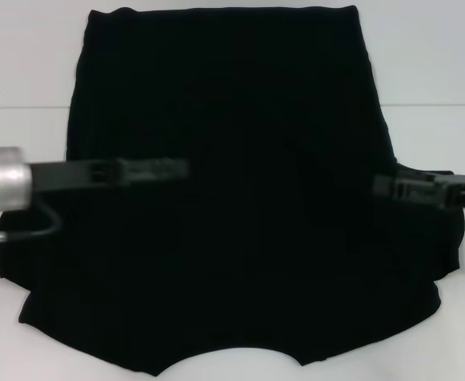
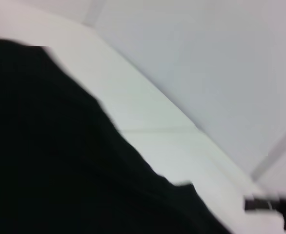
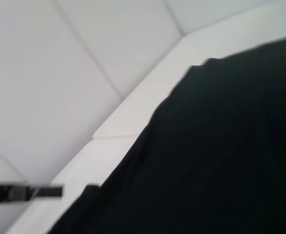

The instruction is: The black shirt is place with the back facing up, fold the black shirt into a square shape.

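- The wide white desk [image 1: 447, 71] carries everything; its bare surface shows on both sides and behind the garment.
- The large, soft, plain black short-sleeved shirt [image 1: 232, 119] lies spread across the middle of the desk, its straight hem at the far edge and the collar notch toward the robot. It is not yet square: the near sleeves flare out on both sides, and what looks like a fold or raised layer shows on the right half. No lettering shows.
- The left tool [image 1: 165, 169], a slim black rigid gripper on a silver wrist, reaches in over the left half of the shirt. Against the black cloth I cannot tell how far its fingers are parted, but they have hold of no fabric.
- The right tool [image 1: 395, 187], also black and rigid, sits at the shirt's right edge near the sleeve; its opening is equally unreadable, but it holds nothing.
- Risk, as I judge it: if one tool pinches only the top layer, or both layers where one is meant, the fold drags unevenly and the edges skew.
- Risk: the two tools moving out of step can bunch the soft cloth in the middle.
- Risk: slippery fabric may slide from a shallow pinch and flop back.
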### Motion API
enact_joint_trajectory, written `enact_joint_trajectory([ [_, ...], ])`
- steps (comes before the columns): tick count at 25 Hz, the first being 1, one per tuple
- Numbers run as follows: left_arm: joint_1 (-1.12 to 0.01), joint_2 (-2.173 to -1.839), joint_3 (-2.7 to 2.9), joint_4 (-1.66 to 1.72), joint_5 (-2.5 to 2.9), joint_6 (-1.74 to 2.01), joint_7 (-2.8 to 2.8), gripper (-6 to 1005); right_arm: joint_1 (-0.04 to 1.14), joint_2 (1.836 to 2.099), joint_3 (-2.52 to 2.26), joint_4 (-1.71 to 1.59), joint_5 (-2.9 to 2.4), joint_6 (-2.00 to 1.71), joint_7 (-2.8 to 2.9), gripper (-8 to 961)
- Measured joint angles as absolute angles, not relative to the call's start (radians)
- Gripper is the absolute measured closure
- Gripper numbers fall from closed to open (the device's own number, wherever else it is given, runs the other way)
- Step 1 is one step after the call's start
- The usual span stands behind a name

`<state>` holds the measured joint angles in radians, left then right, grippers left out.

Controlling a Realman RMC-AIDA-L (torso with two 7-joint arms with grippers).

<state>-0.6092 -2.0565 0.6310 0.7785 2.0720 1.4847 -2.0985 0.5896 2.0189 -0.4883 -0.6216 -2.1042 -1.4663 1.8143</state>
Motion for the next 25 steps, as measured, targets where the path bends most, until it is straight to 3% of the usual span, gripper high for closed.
enact_joint_trajectory([
  [4, -0.584, -2.016, 0.458, 0.817, 2.229, 1.534, -2.342, 111, 0.607, 1.968, -0.48, -0.622, -2.086, -1.47, 2.021, 13],
  [12, -0.537, -2.004, 0.272, 0.874, 2.453, 1.532, -2.352, 132, 0.648, 1.879, -0.479, -0.622, -2.067, -1.463, 2.214, 12],
  [15, -0.525, -2.009, 0.271, 0.894, 2.488, 1.507, -2.328, 258, 0.658, 1.863, -0.48, -0.622, -2.068, -1.462, 2.232, 12],
  [22, -0.513, -2.017, 0.272, 0.899, 2.53, 1.463, -2.267, 485, 0.668, 1.856, -0.487, -0.623, -2.078, -1.45, 2.239, 12],
  [25, -0.511, -2.017, 0.269, 0.903, 2.556, 1.451, -2.272, 484, 0.668, 1.856, -0.489, -0.62, -2.079, -1.445, 2.24, 12],
])
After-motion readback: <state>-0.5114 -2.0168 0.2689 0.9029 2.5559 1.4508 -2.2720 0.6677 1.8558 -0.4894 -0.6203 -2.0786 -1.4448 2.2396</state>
